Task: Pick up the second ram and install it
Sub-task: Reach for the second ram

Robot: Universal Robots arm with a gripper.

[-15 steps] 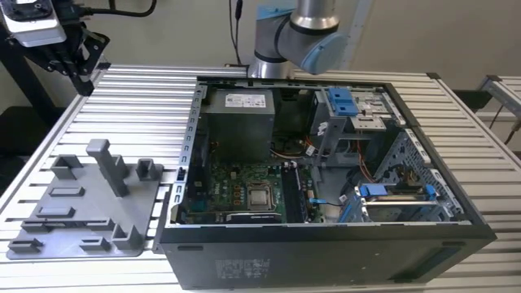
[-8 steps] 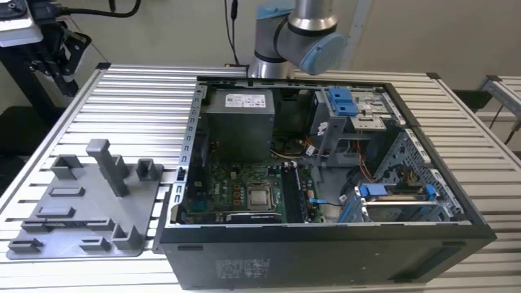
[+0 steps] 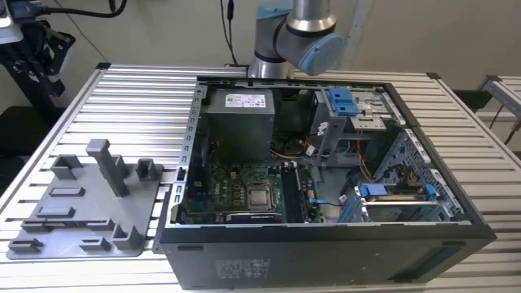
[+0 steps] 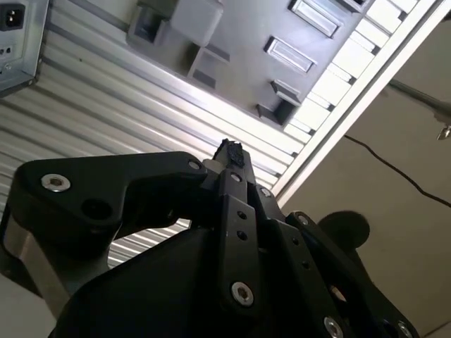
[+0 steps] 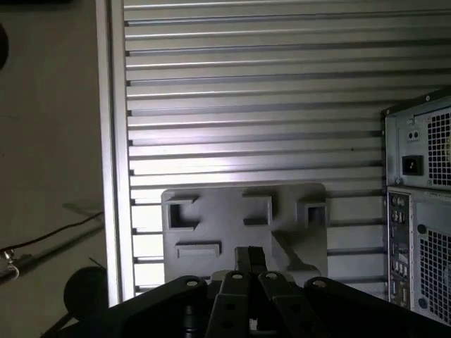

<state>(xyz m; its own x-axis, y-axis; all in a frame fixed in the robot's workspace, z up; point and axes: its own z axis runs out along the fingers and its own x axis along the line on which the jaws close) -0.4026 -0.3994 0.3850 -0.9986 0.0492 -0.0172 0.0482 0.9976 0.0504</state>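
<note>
The gripper (image 5: 250, 259) hangs over the grey fixture tray (image 5: 229, 236) (well above it), its 2 fingers pressed together. The second ram (image 3: 296, 192) seems to stand in the slots just beside the processor (image 3: 260, 196), inside the open case (image 3: 326, 256).

1. The case (image 3: 326, 256) lies open on the table (image 3: 138, 97). The tray (image 3: 82, 226) is on the same table, just beside the case at the exterior view's left.
2. Inside the case, the power supply (image 3: 238, 122) is at the far end and the board (image 3: 236, 192) is nearer, with the processor (image 3: 260, 196) on the board.
3. The drive cage (image 3: 358, 116) is in the case at the exterior view's right.
4. My arm (image 3: 297, 36) rises behind the case.
5. My pincer (image 5: 251, 259) hangs above the table, with the tray in line with its tip.
</note>
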